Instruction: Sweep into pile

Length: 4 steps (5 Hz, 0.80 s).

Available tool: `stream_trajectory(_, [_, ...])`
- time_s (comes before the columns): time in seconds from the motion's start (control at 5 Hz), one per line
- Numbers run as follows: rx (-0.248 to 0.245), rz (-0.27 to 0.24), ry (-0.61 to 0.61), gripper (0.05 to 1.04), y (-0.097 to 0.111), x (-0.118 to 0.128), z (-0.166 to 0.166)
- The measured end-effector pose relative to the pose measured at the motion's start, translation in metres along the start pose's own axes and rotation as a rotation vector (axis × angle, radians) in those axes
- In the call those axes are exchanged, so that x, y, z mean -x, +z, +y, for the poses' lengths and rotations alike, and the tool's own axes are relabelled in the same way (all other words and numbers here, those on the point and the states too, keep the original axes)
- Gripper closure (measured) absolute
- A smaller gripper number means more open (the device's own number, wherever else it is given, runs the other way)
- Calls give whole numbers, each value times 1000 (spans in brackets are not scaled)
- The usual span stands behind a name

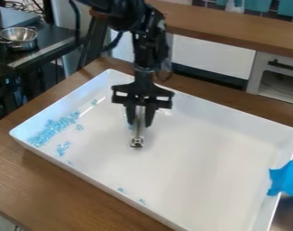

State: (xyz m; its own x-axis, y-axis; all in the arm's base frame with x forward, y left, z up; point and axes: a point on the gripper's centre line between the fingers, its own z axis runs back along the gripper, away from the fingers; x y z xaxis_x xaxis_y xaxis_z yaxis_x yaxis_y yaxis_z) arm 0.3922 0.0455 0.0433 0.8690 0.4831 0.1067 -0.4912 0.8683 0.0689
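The black gripper hangs over the upper middle-left of the white tray, shut on a slim metallic tool that points down to the tray floor. Light blue translucent pieces lie in a loose cluster along the tray's left side, with a smaller clump just below it. A few stray bits lie apart: one toward the upper left wall, and a couple by the front wall. Some blue also shows right behind the tool, partly hidden by the gripper.
The tray's raised walls stand on a brown wooden table. Blue tape covers part of the right rim. A metal colander sits on a dark counter at the upper left. A wooden counter and white cabinets stand behind.
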Motion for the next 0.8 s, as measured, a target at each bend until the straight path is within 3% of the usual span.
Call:
stream_trajectory(0.2, [-20, -4, 52, 713, -6, -6, 23])
stream_trajectory(0.6, [-93, -82, 120, 713, -10, -9, 59])
stream_trajectory(0.8, [-148, -70, 143, 713, -12, -10, 90])
